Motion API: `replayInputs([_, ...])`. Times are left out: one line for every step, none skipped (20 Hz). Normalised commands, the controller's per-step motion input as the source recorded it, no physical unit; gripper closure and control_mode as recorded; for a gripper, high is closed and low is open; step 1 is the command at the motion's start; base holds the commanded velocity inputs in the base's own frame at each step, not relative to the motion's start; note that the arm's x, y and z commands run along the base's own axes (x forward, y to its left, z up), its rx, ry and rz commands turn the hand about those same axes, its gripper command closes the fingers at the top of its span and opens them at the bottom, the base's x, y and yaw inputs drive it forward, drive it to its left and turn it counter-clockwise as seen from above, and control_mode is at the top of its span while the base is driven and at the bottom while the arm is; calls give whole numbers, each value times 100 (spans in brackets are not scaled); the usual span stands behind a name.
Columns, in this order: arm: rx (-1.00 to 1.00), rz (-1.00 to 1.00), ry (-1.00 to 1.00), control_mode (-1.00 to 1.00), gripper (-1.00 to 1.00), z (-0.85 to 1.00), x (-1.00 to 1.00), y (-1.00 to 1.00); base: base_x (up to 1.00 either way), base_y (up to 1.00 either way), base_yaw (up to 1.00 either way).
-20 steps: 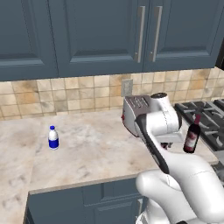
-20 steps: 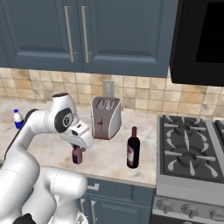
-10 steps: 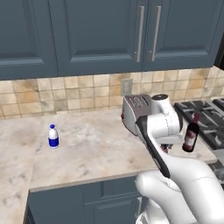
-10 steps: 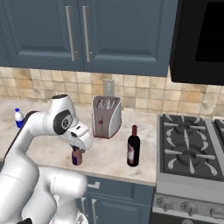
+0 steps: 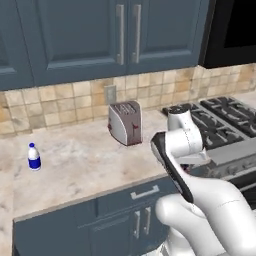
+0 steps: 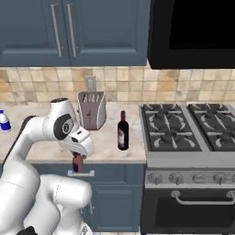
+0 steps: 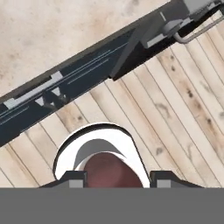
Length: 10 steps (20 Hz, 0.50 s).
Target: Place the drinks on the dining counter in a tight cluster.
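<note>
Fingertips (image 7: 75, 176) of our gripper (image 7: 113, 178) clamp the tiny maroon bottle (image 6: 77, 162), which hangs just off the counter's (image 6: 110, 153) front edge. Our wine bottle (image 6: 122, 131) stands upright near that edge, beside the toaster (image 6: 92, 110) and stove (image 6: 188, 131). Our water bottle (image 5: 33, 156) stands far toward the counter's left end, probably upright.

So from behind-left: small white water bottle (image 5: 33, 156) with a blue label stands alone near the left end of the marble worktop (image 5: 80, 170). Silver toaster (image 5: 125, 123) sits further back by the tiled wall, well apart from it. Gas stove (image 5: 215, 120) on the right, the white arm (image 5: 182, 145) rising in front of it.
</note>
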Motion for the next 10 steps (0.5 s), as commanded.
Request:
replayInputs([0,0,0,100,100,0,0,0,-9,11,-81])
replayInputs([0,0,0,100,100,0,0,0,-7,9,-85])
replayInputs([0,0,0,100,100,0,0,0,-6,8,-87])
replayInputs([0,0,0,100,100,0,0,0,-6,8,-87])
replayInputs([0,0,0,100,100,0,0,0,-6,9,-87])
replayInputs([0,0,0,100,100,0,0,0,-4,8,-88])
replayInputs([0,0,0,100,100,0,0,0,-1,8,-90])
replayInputs([0,0,0,100,100,0,0,0,0,9,-91])
replayInputs([0,0,0,100,100,0,0,0,0,9,-92])
replayInputs([0,0,0,100,100,0,0,0,0,9,-93])
